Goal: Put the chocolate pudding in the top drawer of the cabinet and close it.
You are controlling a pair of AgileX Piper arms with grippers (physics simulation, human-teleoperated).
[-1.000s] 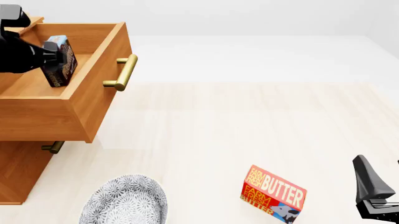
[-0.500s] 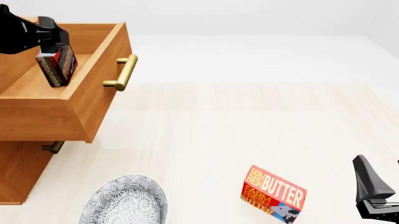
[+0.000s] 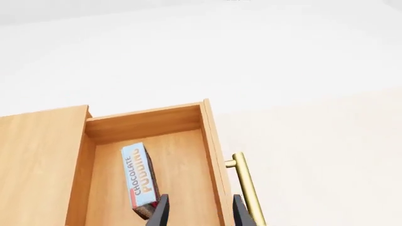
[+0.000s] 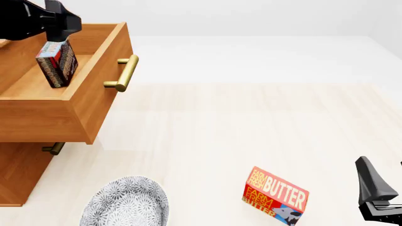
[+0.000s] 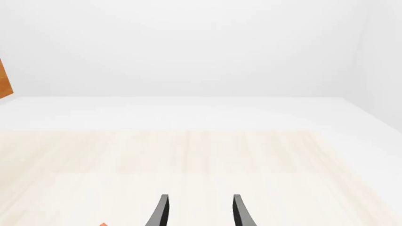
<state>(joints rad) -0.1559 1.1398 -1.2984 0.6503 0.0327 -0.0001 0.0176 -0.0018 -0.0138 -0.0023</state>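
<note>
The chocolate pudding [image 4: 57, 64] stands tilted on edge inside the pulled-out top drawer [image 4: 94, 101] of the cabinet [image 4: 19, 174]. The left wrist view shows the pudding [image 3: 139, 180] on the drawer floor, light blue side up. My left gripper [image 4: 68, 23] hovers above the box, open and holding nothing; its fingertips [image 3: 161, 213] frame empty space beside the box. The drawer's brass handle [image 4: 124, 73] points toward the table's middle. My right gripper [image 5: 197, 212] is open and empty at the front right, and only part of it [image 4: 377, 193] shows in the front view.
A red-orange BUTTER box [image 4: 276, 195] lies on the table at the front, right of centre. A patterned grey bowl [image 4: 125, 202] sits at the front left. The lower drawer's handle [image 4: 53, 149] peeks out beneath the top drawer.
My left gripper has let go of the pudding and risen up and to the right. The box now rests in the drawer. The right arm has not moved.
</note>
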